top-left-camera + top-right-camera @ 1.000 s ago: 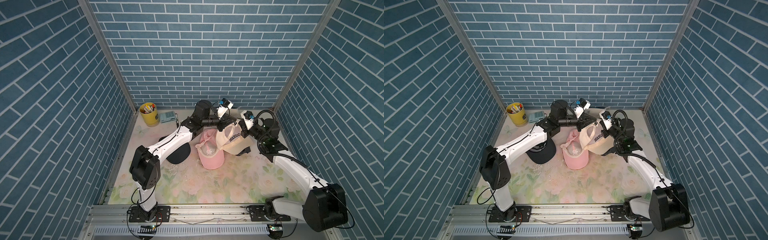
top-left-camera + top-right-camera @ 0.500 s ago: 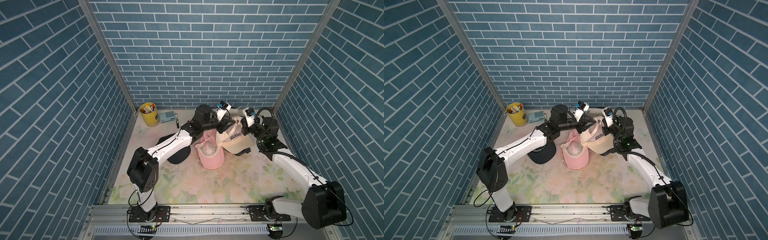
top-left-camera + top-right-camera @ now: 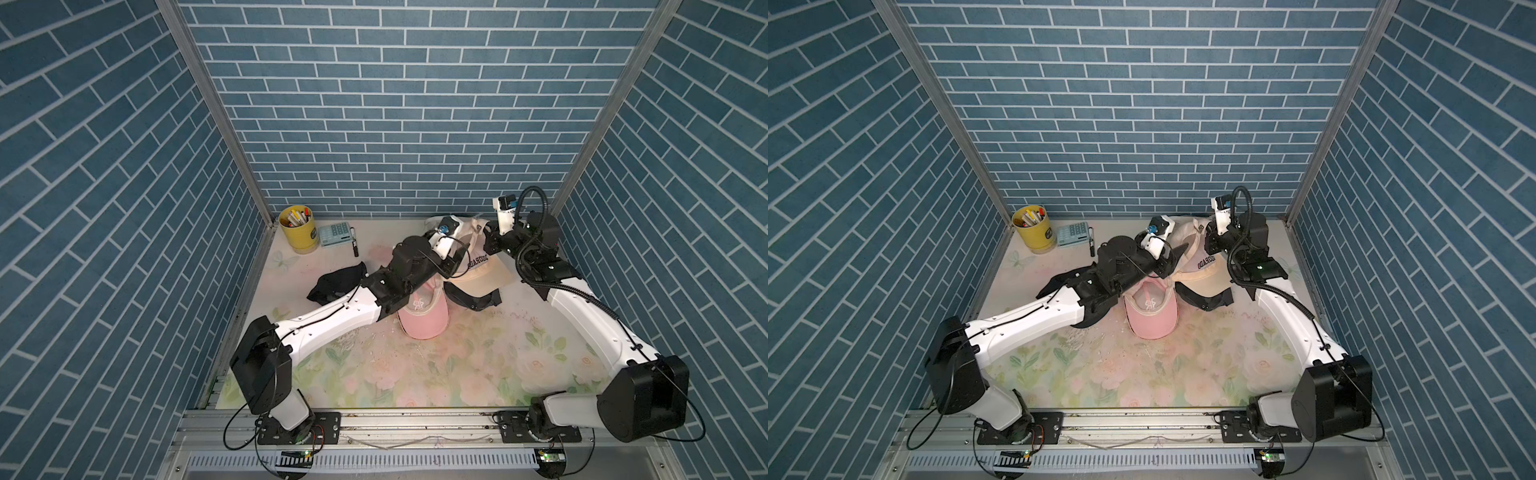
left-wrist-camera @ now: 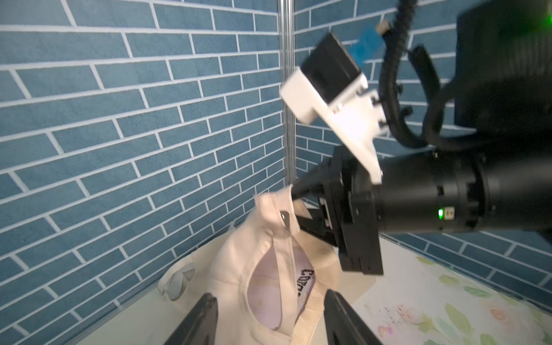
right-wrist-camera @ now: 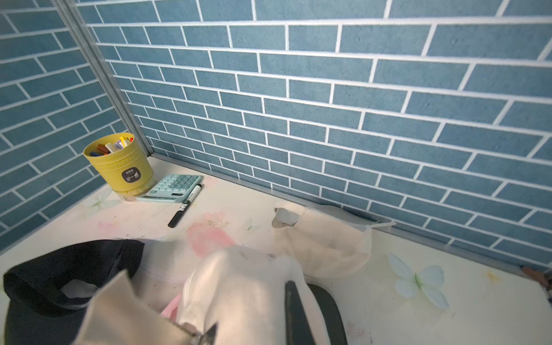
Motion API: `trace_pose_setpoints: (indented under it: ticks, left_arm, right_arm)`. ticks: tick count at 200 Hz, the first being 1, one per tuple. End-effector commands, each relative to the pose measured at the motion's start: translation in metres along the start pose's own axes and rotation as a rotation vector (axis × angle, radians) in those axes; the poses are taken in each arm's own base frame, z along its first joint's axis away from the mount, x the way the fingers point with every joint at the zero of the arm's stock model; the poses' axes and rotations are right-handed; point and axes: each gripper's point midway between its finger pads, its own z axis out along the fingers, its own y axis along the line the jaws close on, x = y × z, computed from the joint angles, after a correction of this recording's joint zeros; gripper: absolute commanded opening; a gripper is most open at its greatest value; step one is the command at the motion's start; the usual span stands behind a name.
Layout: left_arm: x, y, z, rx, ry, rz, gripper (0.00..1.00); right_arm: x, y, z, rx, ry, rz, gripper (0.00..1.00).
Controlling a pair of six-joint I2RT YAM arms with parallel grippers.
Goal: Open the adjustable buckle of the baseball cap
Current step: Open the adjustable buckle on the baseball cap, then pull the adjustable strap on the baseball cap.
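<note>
Right gripper (image 4: 295,206): clamped on the back strap of the beige cap (image 3: 478,274), beside its buckle (image 4: 285,217).
Left gripper (image 4: 268,294): released, fingers (image 4: 206,319) apart before the cap's rear opening.
Cap axis: upper to lower in both top views, brim low, over a black cap (image 3: 473,300).
Room: back wall (image 3: 415,166) close; pink cap (image 3: 424,322) beside; bare floral mat (image 3: 415,374) in lower frame.

A pen cup (image 3: 296,228) stands in the back left corner of the table (image 3: 415,374). A calculator (image 3: 336,235) is just to its right, and a marker (image 3: 354,247) lies just right of that. A middle cap (image 3: 424,320) lies near the centre, brim toward the front. A second cap (image 3: 336,282) lies to its left, partly under the left arm. Behind and right of the middle cap is the lettered cap (image 3: 482,270), overlapping a fourth cap (image 3: 473,299) in front of it. A fifth cap (image 5: 325,239) lies against the back wall.
</note>
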Motion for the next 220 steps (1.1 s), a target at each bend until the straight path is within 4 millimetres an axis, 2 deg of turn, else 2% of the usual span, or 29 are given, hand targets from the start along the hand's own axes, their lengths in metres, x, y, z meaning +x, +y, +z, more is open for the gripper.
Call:
trace_pose_setpoints:
  ticks: [1,28,57,89,135,168,198,209,220]
  left_arm:
    - [0.004,0.020,0.005,-0.154,-0.032,0.010,0.62]
    - [0.003,0.009,0.013,-0.184,-0.056,0.033,0.65]
    - [0.003,-0.011,0.023,-0.109,-0.076,0.025,0.67]
    - [0.008,-0.020,0.023,-0.067,-0.095,0.018,0.70]
    - [0.014,-0.008,0.046,-0.171,-0.035,0.013,0.69]
    - [0.023,-0.013,0.045,-0.146,-0.041,0.001,0.69]
    - [0.030,-0.009,0.053,-0.175,-0.038,0.003,0.69]
    - [0.030,-0.006,0.055,-0.199,-0.042,0.005,0.66]
    - [0.028,-0.002,0.054,-0.218,-0.052,0.003,0.52]
  right_arm:
    - [0.001,0.001,-0.003,0.018,0.042,0.145,0.00]
    - [-0.001,0.003,-0.006,0.034,0.071,0.197,0.00]
    - [-0.002,0.007,-0.011,0.049,0.082,0.228,0.00]
    - [-0.004,0.009,-0.015,0.066,0.077,0.250,0.00]
    - [-0.006,0.016,-0.021,0.065,0.076,0.279,0.00]
    - [-0.010,0.018,-0.026,0.069,0.062,0.280,0.00]
    - [-0.011,0.023,-0.029,0.054,0.059,0.281,0.00]
    - [-0.012,0.025,-0.030,0.050,0.057,0.278,0.00]
    - [-0.010,0.026,-0.030,0.049,0.063,0.277,0.00]
